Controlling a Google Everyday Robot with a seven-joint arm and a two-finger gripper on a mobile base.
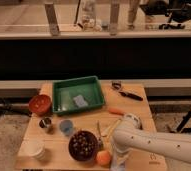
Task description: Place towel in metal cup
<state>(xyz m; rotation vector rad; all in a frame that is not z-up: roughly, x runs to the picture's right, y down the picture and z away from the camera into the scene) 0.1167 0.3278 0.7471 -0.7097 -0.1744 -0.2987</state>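
The gripper (117, 161) hangs low at the table's front edge, just beside a round orange (104, 158); I cannot tell whether it is open or closed. The towel (80, 100), a small pale square, lies flat in the green plastic tray (59, 95). The shiny metal cup (46, 123) stands on the wooden table (141, 107) below the tray's front left corner, near a blue cup (66, 127).

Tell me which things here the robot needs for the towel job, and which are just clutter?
Needed: towel in the green tray; metal cup; gripper, low at the table's front edge.
Lying about: red bowl, blue cup, dark bowl, orange, carrot.
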